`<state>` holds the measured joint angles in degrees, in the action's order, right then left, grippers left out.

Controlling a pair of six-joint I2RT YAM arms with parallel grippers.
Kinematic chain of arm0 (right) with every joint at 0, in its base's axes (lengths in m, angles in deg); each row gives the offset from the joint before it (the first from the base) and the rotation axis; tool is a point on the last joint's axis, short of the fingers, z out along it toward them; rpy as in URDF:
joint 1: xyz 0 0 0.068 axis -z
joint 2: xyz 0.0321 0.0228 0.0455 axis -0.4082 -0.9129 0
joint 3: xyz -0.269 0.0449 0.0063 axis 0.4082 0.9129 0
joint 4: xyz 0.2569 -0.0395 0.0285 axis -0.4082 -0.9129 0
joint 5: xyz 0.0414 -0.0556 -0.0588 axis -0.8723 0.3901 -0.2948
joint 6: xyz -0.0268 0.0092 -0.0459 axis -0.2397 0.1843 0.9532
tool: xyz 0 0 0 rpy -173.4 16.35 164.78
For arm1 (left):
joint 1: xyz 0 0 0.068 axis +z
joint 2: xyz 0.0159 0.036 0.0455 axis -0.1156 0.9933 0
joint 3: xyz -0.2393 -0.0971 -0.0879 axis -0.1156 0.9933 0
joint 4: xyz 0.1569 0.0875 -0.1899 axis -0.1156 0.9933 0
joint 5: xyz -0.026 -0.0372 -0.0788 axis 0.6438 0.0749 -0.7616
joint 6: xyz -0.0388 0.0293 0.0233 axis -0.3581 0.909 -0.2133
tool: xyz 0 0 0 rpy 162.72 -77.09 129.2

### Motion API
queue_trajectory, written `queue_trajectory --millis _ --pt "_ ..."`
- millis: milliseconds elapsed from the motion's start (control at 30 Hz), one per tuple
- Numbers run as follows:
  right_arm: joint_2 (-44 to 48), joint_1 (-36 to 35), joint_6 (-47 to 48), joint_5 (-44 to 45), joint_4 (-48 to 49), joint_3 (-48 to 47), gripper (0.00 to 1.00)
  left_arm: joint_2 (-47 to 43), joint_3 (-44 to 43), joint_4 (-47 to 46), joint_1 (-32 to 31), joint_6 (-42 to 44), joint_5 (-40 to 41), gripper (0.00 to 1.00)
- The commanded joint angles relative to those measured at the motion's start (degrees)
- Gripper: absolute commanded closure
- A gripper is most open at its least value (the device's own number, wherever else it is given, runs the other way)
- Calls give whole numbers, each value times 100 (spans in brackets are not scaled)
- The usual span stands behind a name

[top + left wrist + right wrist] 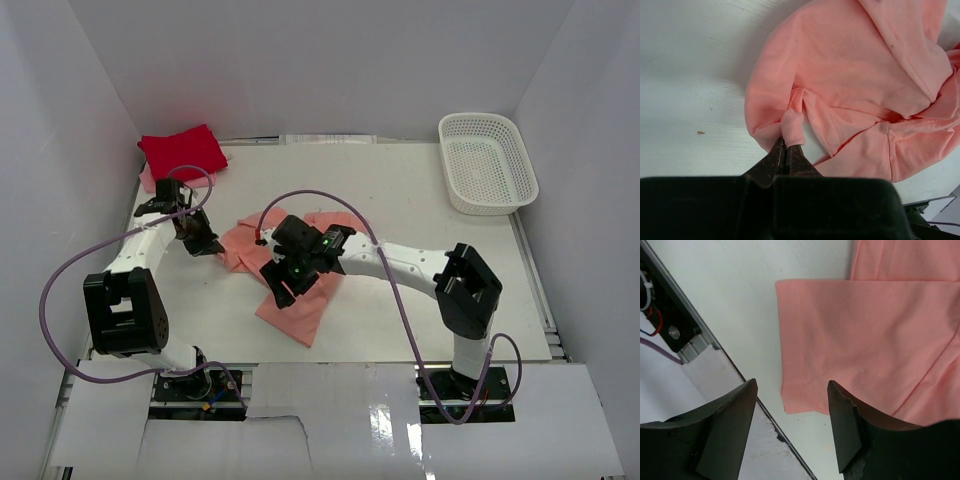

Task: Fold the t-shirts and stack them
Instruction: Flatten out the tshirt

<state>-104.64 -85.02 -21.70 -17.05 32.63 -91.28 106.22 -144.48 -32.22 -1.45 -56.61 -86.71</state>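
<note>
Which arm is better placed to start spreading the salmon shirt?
Left. The left gripper is shut on a pinch of the shirt; the right gripper hangs open over a corner, gripping nothing.

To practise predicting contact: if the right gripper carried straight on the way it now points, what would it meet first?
The right gripper, open, would probably first meet the corner of the salmon-pink t-shirt. One finger lines up with bare table beside it. Depth is unclear.

You'll find a white lattice basket (490, 206) at the upper right of the frame, resting on the white surface (400, 190), close to its right edge.
</note>
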Motion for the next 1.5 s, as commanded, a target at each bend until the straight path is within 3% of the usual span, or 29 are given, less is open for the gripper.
queue_trajectory --millis 0,467,833,1467 --pt "-85 -269 -10 764 -71 -162 36 -188 90 -320 95 -79 -455 100" --pt "-885 -921 -371 1706 219 -663 40 -170 644 -751 263 -201 -948 100" --pt "-1360 -947 -283 1750 377 -1147 39 -91 1084 -1181 535 -421 -1448 100" --pt "-2019 -956 -283 1389 535 -1551 40 -100 1146 -1173 782 -298 -1581 100"
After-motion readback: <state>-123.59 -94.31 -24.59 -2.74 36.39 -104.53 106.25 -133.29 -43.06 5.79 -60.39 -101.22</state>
